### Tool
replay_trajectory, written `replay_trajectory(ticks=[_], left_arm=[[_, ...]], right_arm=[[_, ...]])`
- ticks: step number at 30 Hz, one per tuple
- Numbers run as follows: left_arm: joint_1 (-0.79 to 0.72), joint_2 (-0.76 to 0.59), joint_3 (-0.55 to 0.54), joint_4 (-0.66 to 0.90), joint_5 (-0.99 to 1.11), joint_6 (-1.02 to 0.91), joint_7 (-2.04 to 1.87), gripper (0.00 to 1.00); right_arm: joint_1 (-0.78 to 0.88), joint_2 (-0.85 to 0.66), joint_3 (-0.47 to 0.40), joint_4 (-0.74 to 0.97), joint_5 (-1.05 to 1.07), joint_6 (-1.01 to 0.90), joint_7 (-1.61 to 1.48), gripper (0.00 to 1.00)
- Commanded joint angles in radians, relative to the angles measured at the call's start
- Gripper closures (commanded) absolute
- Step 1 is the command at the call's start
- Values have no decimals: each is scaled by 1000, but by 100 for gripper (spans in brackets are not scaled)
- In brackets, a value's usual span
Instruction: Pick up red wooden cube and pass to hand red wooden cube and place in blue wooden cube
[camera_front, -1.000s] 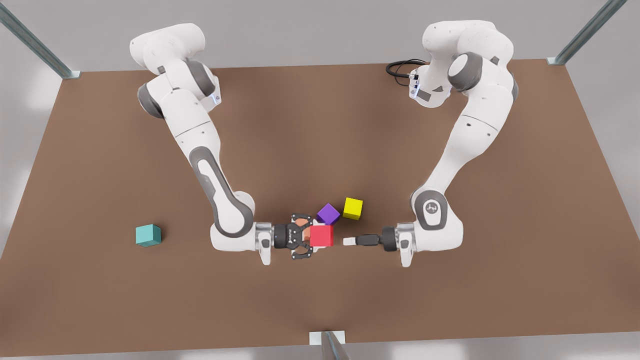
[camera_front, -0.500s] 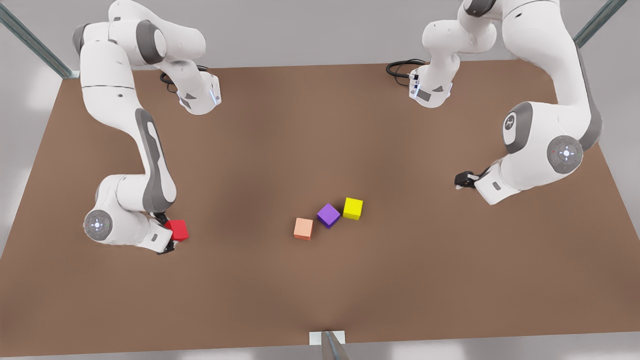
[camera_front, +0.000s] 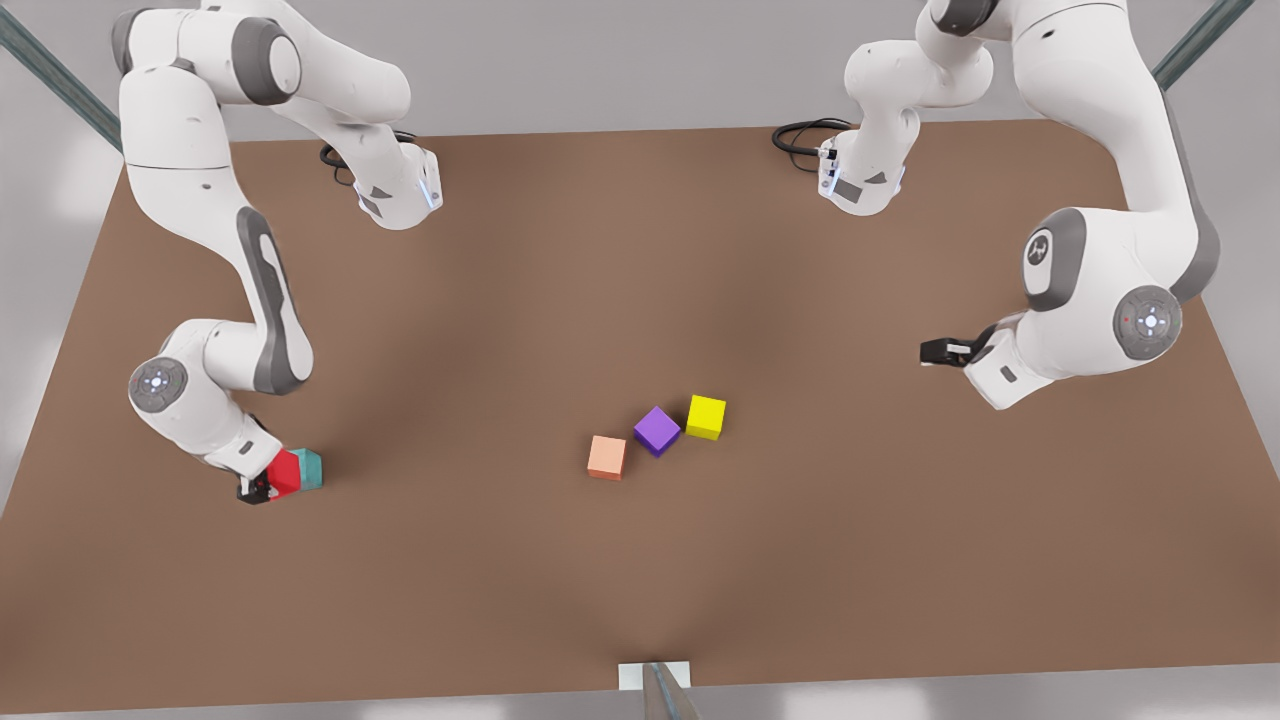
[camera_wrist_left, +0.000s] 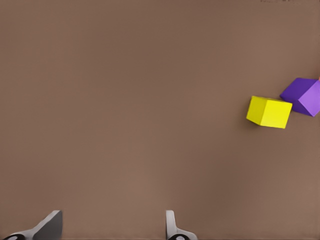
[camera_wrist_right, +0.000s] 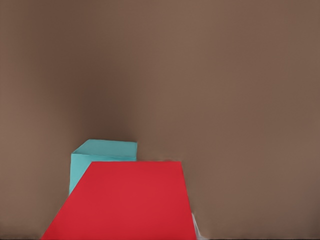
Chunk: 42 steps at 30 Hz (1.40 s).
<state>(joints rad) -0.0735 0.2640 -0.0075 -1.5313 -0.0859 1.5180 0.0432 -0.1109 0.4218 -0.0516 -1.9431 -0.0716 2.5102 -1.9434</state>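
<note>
The red wooden cube (camera_front: 285, 472) is at the front view's left, held by my right gripper (camera_front: 268, 484), the hand, which is shut on it. The cube overlaps the near-left side of the blue wooden cube (camera_front: 311, 467), a teal block on the table; whether they touch I cannot tell. In the right wrist view the red wooden cube (camera_wrist_right: 125, 202) is close up, with the blue wooden cube (camera_wrist_right: 102, 156) just beyond it. My left gripper (camera_front: 932, 352) hangs open over the table at the front view's right, its fingertips (camera_wrist_left: 50, 226) spread with nothing between them.
A salmon cube (camera_front: 606, 457), a purple cube (camera_front: 657, 429) and a yellow cube (camera_front: 706, 416) sit together mid-table. The yellow cube (camera_wrist_left: 269, 111) and purple cube (camera_wrist_left: 302, 96) lie ahead of the left gripper. A black cable (camera_front: 800, 137) lies at the far edge.
The right gripper carried the red cube toward the front view's left and nearer, to the teal cube. The left arm shifted slightly.
</note>
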Motion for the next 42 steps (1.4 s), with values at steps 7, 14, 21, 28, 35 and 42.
replay_trajectory(ticks=[7,14,21,28,35,42], left_arm=[[0,0,0,-3,6,-27,9,0],[-2,0,0,-3,8,-28,7,0],[9,-5,0,0,8,-50,0,0],[17,4,0,0,15,-33,4,0],[14,4,-2,0,17,-32,1,0],[14,4,-2,0,17,-32,1,0]], right_arm=[[-23,5,3,-71,-4,81,-109,22],[-30,12,3,-73,-2,81,-109,0],[-44,8,3,-68,3,53,-121,0],[-56,-86,3,-17,91,-217,-115,0],[-4,3,9,337,130,-741,1323,0],[132,-192,3,561,71,-1082,1858,0]])
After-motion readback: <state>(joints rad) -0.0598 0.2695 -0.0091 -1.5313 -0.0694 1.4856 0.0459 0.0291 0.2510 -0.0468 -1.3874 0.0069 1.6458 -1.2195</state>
